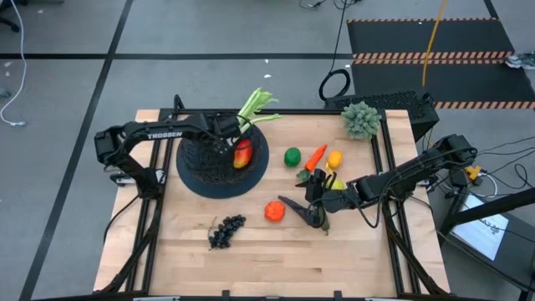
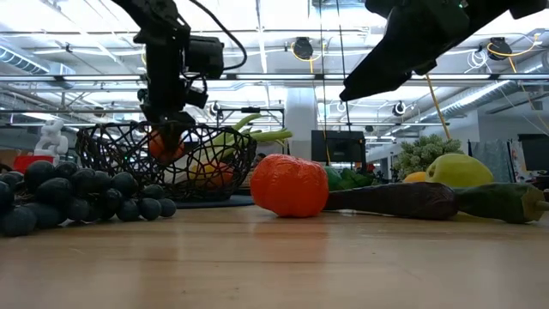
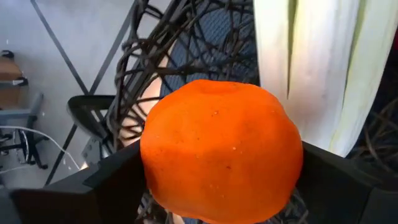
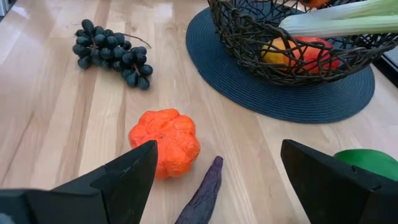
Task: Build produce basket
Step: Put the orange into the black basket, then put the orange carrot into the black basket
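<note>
My left gripper [image 1: 224, 142] reaches into the black wire basket [image 1: 205, 171] and is shut on an orange [image 3: 221, 149]. A red-yellow mango [image 1: 242, 153] lies in the basket. The pale-green leafy stalk [image 1: 255, 109] leans over the basket's far rim. My right gripper [image 1: 314, 201] hangs open above the purple eggplant [image 4: 202, 196], near a second orange [image 4: 165, 142]. The grapes [image 1: 226, 231], green apple [image 1: 292, 156], carrot [image 1: 316, 156] and lemon [image 1: 334, 159] lie on the table. My left gripper pinches the orange between its two fingers [image 3: 112, 180], one on each side of its middle [image 3: 155, 162]. The fingers come from above, pointing down into the basket [image 2: 167, 129]. The orange [image 2: 165, 146] sits below the rim; whether it rests on anything, I cannot tell.
The basket stands on a round dark mat [image 4: 280, 84] at the table's far left. A grey-green frilly clump [image 1: 361, 119] sits at the far right corner. Bare wood [image 1: 351, 259] stretches along the near edge.
</note>
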{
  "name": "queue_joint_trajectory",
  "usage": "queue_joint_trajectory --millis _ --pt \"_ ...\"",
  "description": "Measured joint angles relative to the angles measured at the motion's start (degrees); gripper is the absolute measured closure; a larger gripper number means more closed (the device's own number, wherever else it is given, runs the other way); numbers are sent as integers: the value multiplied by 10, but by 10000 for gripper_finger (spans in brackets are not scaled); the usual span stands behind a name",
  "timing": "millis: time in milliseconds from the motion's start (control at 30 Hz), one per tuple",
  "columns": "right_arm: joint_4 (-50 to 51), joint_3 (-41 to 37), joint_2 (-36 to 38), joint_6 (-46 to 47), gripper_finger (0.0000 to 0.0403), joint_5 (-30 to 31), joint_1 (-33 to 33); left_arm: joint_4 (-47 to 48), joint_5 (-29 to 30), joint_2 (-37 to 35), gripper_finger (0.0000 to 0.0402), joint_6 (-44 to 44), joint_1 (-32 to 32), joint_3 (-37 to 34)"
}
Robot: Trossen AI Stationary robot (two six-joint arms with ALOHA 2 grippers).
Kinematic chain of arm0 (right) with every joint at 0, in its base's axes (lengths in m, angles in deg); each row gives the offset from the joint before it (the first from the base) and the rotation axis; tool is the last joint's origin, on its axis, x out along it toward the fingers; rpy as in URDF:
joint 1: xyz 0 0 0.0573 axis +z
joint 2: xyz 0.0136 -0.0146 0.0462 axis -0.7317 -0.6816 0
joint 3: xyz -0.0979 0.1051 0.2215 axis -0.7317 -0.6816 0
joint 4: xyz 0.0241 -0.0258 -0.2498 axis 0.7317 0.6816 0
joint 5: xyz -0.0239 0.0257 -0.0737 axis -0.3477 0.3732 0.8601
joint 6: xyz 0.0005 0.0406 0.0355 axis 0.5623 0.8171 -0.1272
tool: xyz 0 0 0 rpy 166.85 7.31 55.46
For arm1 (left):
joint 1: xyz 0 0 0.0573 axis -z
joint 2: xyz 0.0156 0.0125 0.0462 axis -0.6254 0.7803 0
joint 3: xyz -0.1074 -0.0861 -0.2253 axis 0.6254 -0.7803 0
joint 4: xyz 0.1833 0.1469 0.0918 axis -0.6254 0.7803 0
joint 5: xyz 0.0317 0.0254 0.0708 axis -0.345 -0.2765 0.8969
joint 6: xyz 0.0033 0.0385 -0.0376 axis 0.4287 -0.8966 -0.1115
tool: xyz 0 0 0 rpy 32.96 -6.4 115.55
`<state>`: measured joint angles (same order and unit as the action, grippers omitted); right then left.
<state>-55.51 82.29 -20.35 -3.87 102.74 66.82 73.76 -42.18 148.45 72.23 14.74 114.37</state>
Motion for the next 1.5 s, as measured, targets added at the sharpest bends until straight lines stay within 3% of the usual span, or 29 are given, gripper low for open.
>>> queue_joint_trajectory --millis 200,533,833,1000,1233,1367,1500 --pt "0 0 0 19 66 1 0 -1 1 0 14 -6 8 2" --pt "-4 0 0 21 66 15 0 3 -7 -86 19 4 24 10" --pt "1 0 0 35 67 31 -3 -33 -14 -217 96 33 193 10" --pt "0 0 0 99 67 97 -19 -100 54 -259 128 36 295 -25" --pt "0 0 0 159 67 117 -88 -254 71 -309 137 -62 336 -125" --pt "-1 0 0 179 67 64 -140 -322 39 -331 141 -81 332 -162" --pt "2 0 0 140 67 -61 -197 -335 8 -338 142 -93 329 -171"
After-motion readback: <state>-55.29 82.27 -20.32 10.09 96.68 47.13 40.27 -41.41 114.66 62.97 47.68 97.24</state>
